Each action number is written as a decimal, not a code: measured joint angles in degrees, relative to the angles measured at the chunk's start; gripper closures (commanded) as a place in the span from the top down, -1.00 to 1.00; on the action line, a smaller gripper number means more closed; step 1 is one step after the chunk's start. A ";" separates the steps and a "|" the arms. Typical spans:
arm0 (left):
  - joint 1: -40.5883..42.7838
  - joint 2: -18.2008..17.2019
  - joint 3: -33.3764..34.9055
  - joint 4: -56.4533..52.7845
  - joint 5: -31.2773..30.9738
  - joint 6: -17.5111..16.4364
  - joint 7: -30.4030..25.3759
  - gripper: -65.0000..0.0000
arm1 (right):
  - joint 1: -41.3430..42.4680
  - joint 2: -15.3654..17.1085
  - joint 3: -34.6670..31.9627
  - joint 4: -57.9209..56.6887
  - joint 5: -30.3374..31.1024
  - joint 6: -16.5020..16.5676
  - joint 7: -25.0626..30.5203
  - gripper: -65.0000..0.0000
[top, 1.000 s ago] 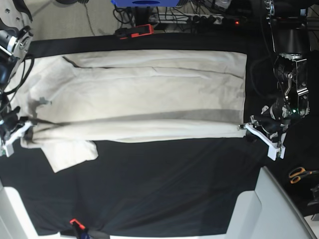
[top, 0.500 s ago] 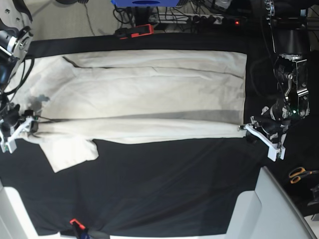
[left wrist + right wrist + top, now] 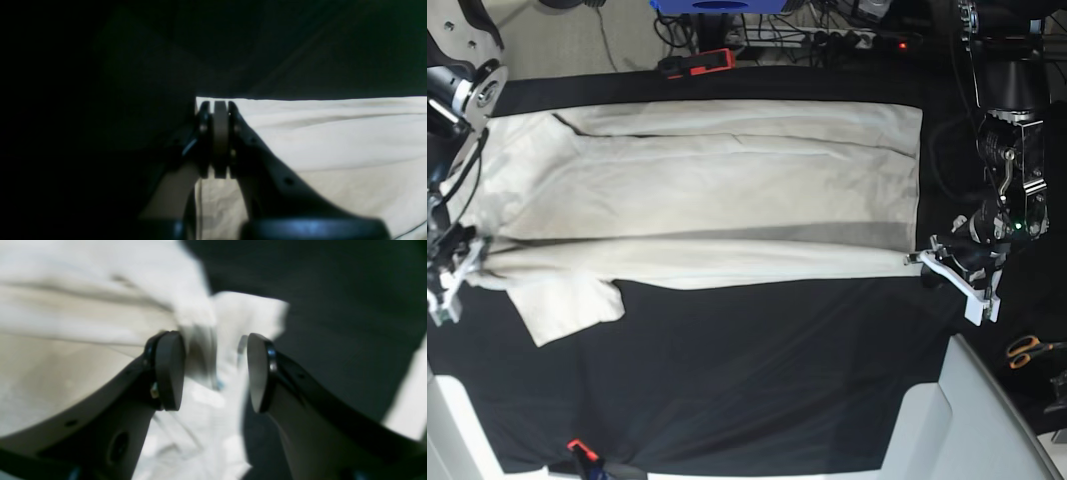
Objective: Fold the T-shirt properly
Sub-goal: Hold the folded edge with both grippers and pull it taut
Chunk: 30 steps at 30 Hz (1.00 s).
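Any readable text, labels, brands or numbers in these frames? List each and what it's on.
None can be read.
T-shirt: plain cream cloth, no print legible in any view.
Blue object at the top edge of the base view: no lettering can be made out.
Both wrist views: too dark or blurred to show any text.

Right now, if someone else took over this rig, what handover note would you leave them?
Left tool: shut, pinching the T-shirt at its corner, at the base view's right.
Right tool: open, pads either side of loose cloth near the sleeve, gripping nothing.
T-shirt: spread lengthwise on the black cloth, near long edge rolled into a narrow fold, one sleeve sticking out below it on the base view's left.
Done: the first lengthwise fold is started.
Left: tuck the sleeve, fold the far side, then fold across.
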 measured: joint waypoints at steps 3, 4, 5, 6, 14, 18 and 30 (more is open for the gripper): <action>0.00 0.00 0.00 0.00 0.02 0.02 0.02 -1.00 | 1.31 0.31 0.00 0.76 -0.17 -0.42 -2.67 -0.10; 0.00 -0.02 -0.04 0.00 0.02 0.00 0.02 -1.00 | 1.57 0.33 -0.79 0.70 -0.17 -0.37 -2.78 -0.10; 0.00 -0.02 -0.11 0.00 0.00 0.00 0.02 -1.00 | 1.64 0.44 -2.36 0.66 -0.20 -0.39 -3.06 -0.10; 0.00 -0.02 -0.15 0.00 0.00 0.02 0.02 -1.00 | 1.70 0.42 -3.91 0.61 -0.13 -0.33 -3.10 -0.10; -0.02 -0.04 -0.15 -0.02 0.02 0.02 0.02 -1.00 | 2.62 0.02 -6.38 0.55 0.22 -0.20 -6.16 -0.09; -0.02 -0.13 -0.15 -0.11 -0.09 0.02 0.04 -1.00 | 6.51 0.59 -6.36 -4.15 0.22 -0.31 -5.84 0.11; -0.17 -0.15 -0.24 -2.99 -0.15 0.02 -0.17 -1.00 | 11.02 3.06 -5.99 -21.51 0.92 -0.31 3.28 0.16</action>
